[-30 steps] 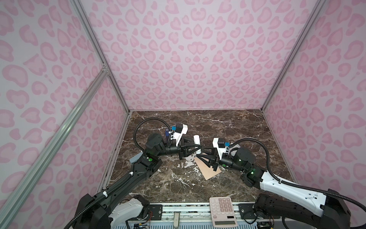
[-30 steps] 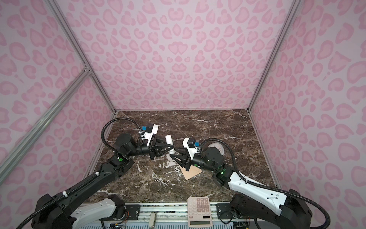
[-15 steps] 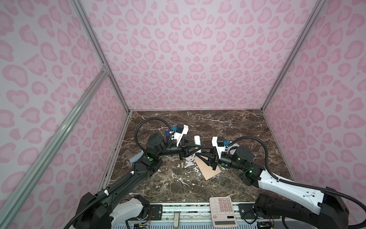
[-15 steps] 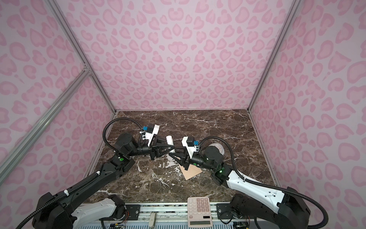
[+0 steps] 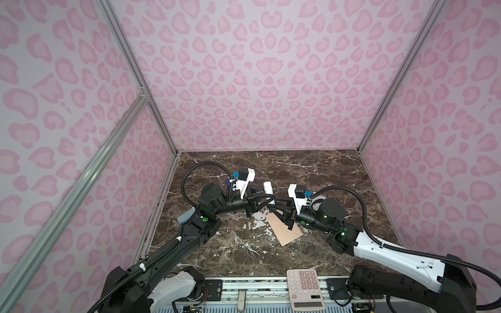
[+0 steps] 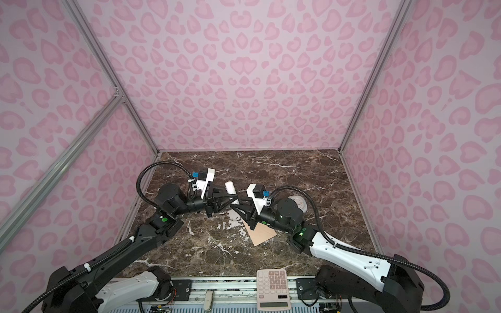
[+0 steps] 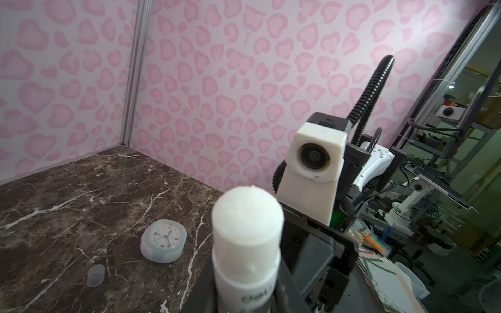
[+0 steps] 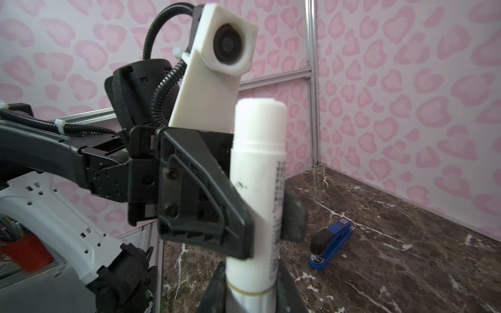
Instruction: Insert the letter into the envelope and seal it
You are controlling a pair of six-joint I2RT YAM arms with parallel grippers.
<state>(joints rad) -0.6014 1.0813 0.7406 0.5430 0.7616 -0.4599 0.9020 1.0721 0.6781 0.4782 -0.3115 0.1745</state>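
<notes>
The peach envelope [image 5: 287,234] [image 6: 263,235] lies flat on the marble under my right gripper. A white sheet with a green patterned edge, the letter [image 7: 385,281], shows against peach paper low behind the right arm in the left wrist view. Above the envelope both grippers meet on one uncapped white glue stick [image 5: 268,187] [image 6: 230,187] [image 7: 246,225] [image 8: 257,162]. My left gripper [image 5: 266,202] [image 6: 230,201] [image 7: 246,298] [image 8: 267,222] is shut on its middle. My right gripper [image 5: 272,208] [image 6: 236,208] [image 8: 250,298] is shut on its lower end.
A pale blue clock [image 7: 163,241] [image 6: 297,203] sits behind the right arm, with a small translucent cap [image 7: 95,275] near it. A blue stapler [image 8: 330,244] lies on the marble on the left arm's side. A pink calculator [image 5: 306,288] rests on the front rail.
My right gripper has moved left up to the left gripper and closed its jaws on the glue stick's lower end. The left gripper has kept its grip and place.
</notes>
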